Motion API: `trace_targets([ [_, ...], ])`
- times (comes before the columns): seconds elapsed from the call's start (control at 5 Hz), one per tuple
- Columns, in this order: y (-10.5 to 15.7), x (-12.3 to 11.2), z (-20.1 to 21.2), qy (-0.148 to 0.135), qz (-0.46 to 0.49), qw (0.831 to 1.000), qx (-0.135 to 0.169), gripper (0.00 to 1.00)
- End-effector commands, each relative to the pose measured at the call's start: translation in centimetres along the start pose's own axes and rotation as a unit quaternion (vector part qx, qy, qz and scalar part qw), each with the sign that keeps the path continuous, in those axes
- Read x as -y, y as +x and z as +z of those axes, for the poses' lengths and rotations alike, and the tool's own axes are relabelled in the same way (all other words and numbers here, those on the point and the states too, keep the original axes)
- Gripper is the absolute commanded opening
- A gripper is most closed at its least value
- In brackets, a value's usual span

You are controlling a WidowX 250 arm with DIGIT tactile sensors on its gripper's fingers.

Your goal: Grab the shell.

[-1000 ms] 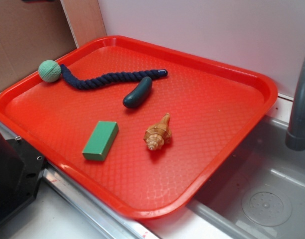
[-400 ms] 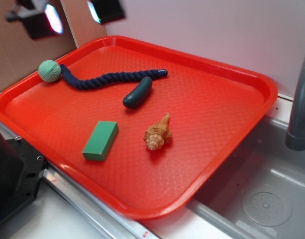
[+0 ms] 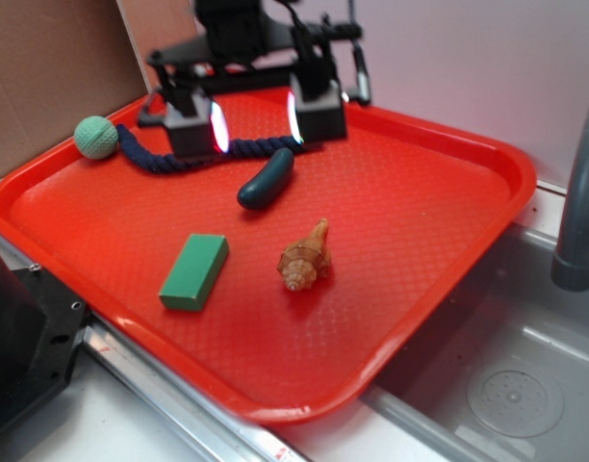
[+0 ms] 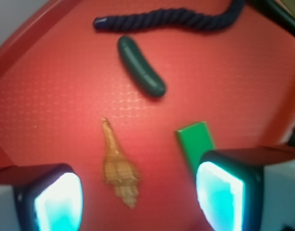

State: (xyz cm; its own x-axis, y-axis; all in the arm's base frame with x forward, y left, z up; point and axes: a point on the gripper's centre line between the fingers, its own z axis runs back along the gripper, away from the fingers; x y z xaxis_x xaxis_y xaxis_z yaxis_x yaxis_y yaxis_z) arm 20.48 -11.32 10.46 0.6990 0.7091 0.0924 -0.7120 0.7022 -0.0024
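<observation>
Exterior view
Shell position: the shell (image 3: 305,258) lies on the red tray (image 3: 439,135), toward its near middle, just right of the green block (image 3: 194,271) and nearer the camera than the dark green cucumber-shaped piece (image 3: 267,179); it touches neither.
Shell axis: long axis runs diagonally — the slender pointed end aims up and right, toward the tray's far side; the broad ridged end faces the near rim.
Pincer state: the pincer (image 3: 255,117) hangs over the far part of the tray, above the navy rope (image 3: 145,154), with its two pads spread wide and nothing between them. It is well apart from the shell.
Other items: a green ball (image 3: 96,137) sits at the rope's left end.

Wrist view
Shell position: the shell (image 4: 118,166) shows low in the frame, between the two lit pads (image 4: 58,202), nearer the left one; the height above it cannot be judged.
Shell axis: near vertical in this frame, thin spike at top, widest whorls below the middle.
Handling, judged: likely light, rigid and hard — a brittle spike, and a ridged body that may give the pads some purchase though its curve could roll.
Hold point, judged: across the widest whorls, pads closing square to the long axis; avoid the spike.
</observation>
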Motion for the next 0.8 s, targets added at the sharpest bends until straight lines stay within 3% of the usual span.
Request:
trace_targets([
  [0.0, -1.2, 1.1, -4.2, 0.008, -0.042, 0.999, -0.032, 1.0],
  [0.6, -1.4, 1.7, -8.1, 0.048, -0.078, 0.995, -0.042, 1.0],
])
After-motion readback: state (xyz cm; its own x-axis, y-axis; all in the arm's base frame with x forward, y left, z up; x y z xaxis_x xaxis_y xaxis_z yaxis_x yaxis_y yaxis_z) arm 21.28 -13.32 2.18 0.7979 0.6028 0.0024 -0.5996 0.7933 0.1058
